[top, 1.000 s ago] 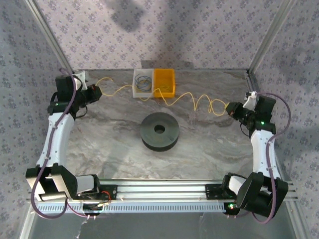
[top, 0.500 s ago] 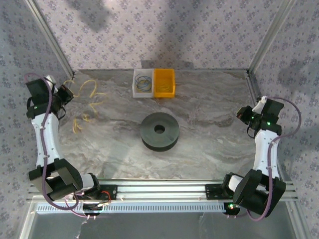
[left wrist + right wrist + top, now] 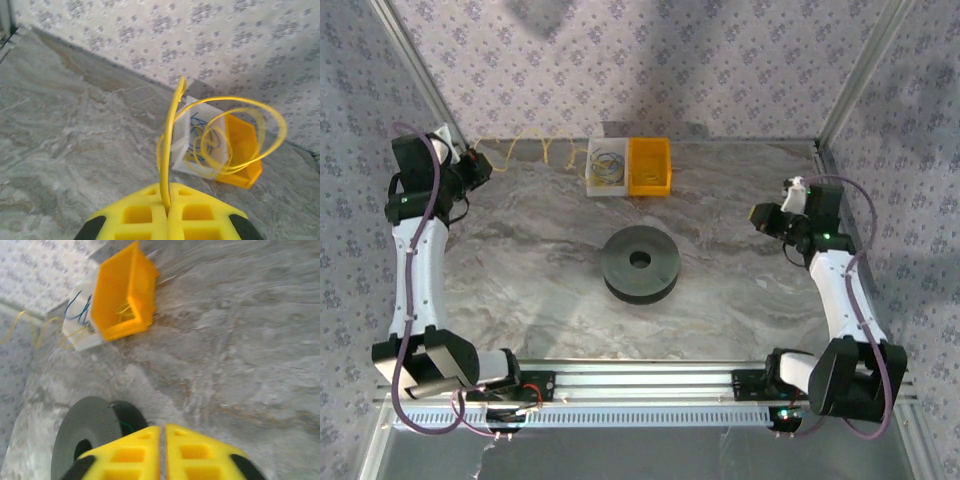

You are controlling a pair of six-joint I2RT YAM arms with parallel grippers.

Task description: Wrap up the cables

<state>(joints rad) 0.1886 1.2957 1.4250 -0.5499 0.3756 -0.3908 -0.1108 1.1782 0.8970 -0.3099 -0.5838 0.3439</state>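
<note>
Thin yellow wire [image 3: 174,110] stretching in wavy loops along the table's far edge, long axis running left to right, left end being pinched by the clenched left gripper [image 3: 167,192], other end trailing toward the white bin [image 3: 607,186], right gripper [image 3: 162,432] hovering at right, pads nearly together, gripping nothing.

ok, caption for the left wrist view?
Left tool shut on the yellow wire, which loops toward the white bin and orange bin.

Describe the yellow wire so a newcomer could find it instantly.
On the marbled table's far edge, find the white bin. From it the yellow wire loops left to the left claw: hair-thin and wavy, unlike the bin's dark coil.
</note>
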